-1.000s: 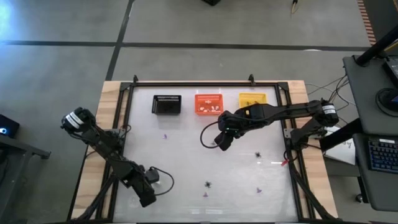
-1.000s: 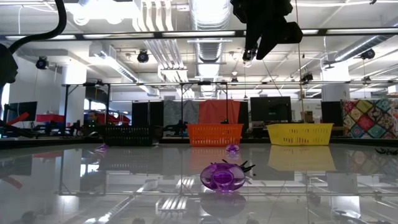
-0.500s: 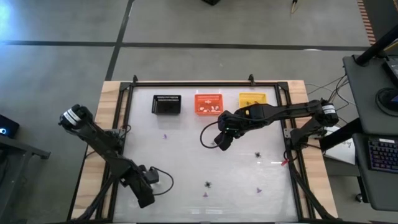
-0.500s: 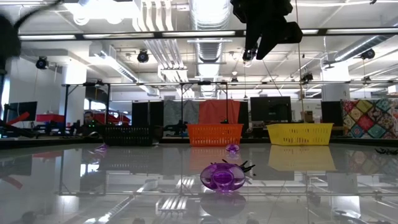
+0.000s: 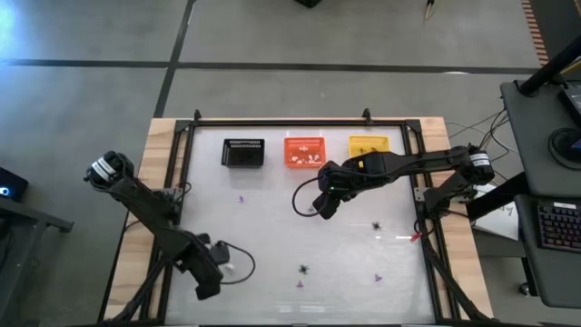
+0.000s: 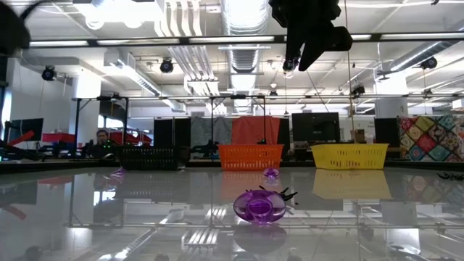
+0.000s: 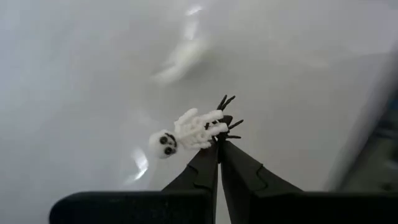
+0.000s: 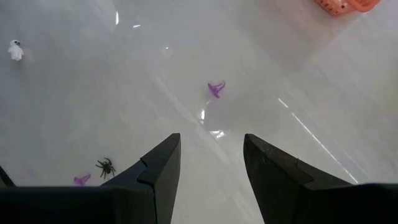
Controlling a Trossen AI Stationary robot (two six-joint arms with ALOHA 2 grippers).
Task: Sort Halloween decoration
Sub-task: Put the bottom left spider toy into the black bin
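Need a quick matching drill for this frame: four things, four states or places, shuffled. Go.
Things
1. left gripper
2. right gripper
3. orange basket
4. black basket

States or places
A. middle of the three baskets at the table's far edge
B. open, up over the table's middle
C. shut at the white skeleton, near the table's front left
D. leftmost of the three baskets

Pairs: 1-C, 2-B, 3-A, 4-D
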